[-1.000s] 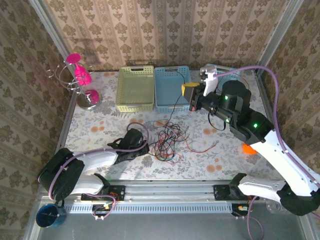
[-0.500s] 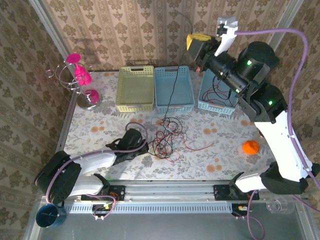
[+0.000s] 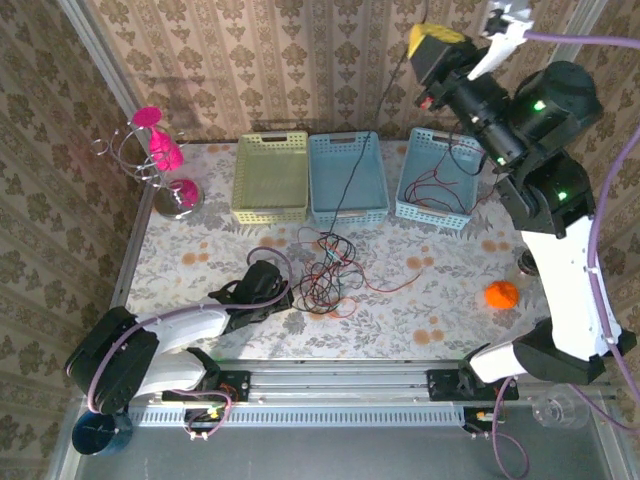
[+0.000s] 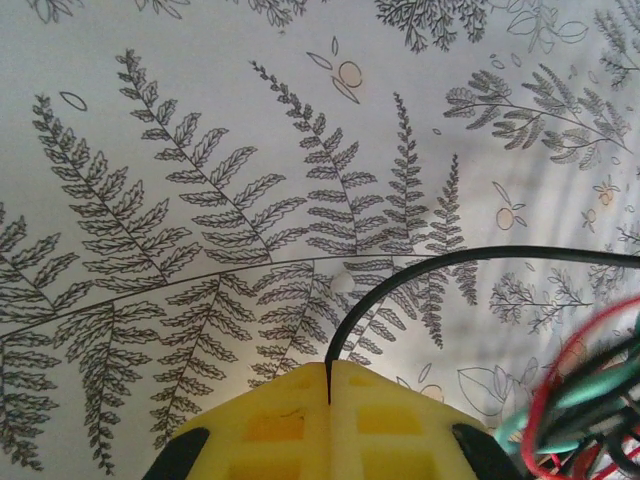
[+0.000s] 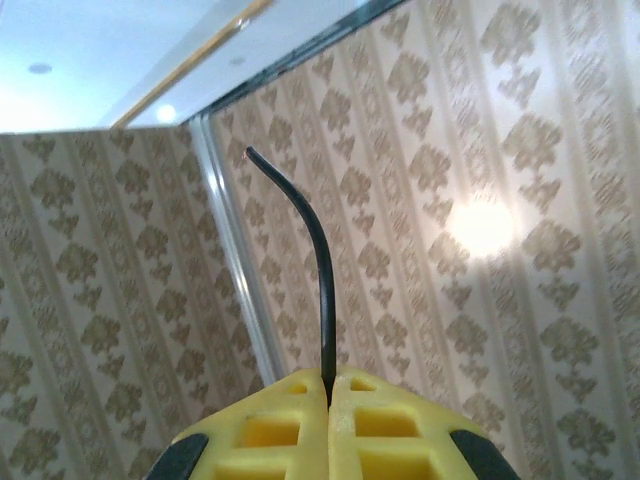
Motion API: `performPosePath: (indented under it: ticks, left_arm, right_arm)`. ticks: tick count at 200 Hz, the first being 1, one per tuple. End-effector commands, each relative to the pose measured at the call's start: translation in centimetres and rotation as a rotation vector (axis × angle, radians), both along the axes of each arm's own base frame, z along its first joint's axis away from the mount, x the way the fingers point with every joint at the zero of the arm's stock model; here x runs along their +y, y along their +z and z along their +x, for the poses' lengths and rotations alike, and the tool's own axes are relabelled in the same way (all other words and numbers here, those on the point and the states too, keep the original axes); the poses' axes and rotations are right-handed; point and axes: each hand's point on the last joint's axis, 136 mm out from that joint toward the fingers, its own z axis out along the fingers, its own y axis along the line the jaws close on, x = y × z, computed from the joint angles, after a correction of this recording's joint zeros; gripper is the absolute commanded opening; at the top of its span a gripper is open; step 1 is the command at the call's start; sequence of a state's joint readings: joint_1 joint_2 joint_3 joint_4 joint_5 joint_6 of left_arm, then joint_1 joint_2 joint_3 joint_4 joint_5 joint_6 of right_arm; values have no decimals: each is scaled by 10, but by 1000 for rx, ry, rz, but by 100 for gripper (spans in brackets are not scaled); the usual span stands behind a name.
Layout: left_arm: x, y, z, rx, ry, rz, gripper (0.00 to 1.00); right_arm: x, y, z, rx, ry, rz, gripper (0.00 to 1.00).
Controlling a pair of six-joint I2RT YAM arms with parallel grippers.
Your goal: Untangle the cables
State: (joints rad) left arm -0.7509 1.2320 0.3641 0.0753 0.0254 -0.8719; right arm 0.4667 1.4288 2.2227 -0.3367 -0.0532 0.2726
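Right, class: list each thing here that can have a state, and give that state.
Left gripper: shut on a black wire, low over the table.
Right gripper: shut on a black cable, raised high.
Tangle: knotted, lying on the table.
Green basket: empty.
Middle basket: empty, cable crossing above.
Right basket: holds loose wires.

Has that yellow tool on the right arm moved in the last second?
Yes. The right tool has swung up from beside the middle basket to high against the wallpaper, shut on a black cable.

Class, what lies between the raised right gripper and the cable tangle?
One black cable, running from the right gripper over the blue basket; top view.
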Motion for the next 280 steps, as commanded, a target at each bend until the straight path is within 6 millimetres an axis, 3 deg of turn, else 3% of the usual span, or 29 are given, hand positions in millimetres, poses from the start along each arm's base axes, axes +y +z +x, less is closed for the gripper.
performPosePath:
  ticks: [1,10,15,32,70,101,109,117,122,133,143,172,202,215,249,280]
  left_arm:
    - [8,-14,-1,29,29,31,0]
    - [8,-17,0,35,28,34,0]
    - [8,-19,0,39,30,39,0]
    - [8,-25,2,54,35,41,0]
    - [11,-26,3,64,42,34,0]
    - [17,-13,4,52,34,30,1]
    - [14,-2,5,35,2,19,19]
    - [9,14,7,7,-34,17,49]
    - [7,25,8,-10,-57,23,61]
    - [2,59,11,-84,-119,38,78]
    - [2,91,15,-162,-155,66,86]
    - [-25,189,26,-443,-324,61,95]
    - [-68,243,51,-712,-450,126,100]
    - [-92,254,61,-802,-519,132,100]
    - [-135,259,101,-928,-574,207,100]
    - [-146,246,149,-949,-460,306,98]
  right_arm:
    - [-35,51,-37,-150,-21,119,0]
    - [-41,54,-36,-160,-44,129,0]
    - [-52,63,-54,-192,-56,145,0]
    - [-68,63,-58,-189,-101,170,0]
    - [-63,24,-41,-97,-92,147,0]
    - [-59,-7,-27,-14,-96,125,0]
    - [-56,-12,-25,1,-79,126,0]
    - [-51,-18,-23,18,-53,120,0]
    - [-48,-22,-21,32,-37,117,0]
    - [-41,-30,-17,64,-3,111,0]
    - [-34,-36,-13,89,28,105,0]
    - [-20,-45,-11,134,96,108,0]
    - [-9,-49,-17,155,146,99,0]
    - [-8,-48,-22,157,154,100,0]
    - [-8,-47,-38,165,191,103,0]
    - [-12,-46,-55,153,205,111,0]
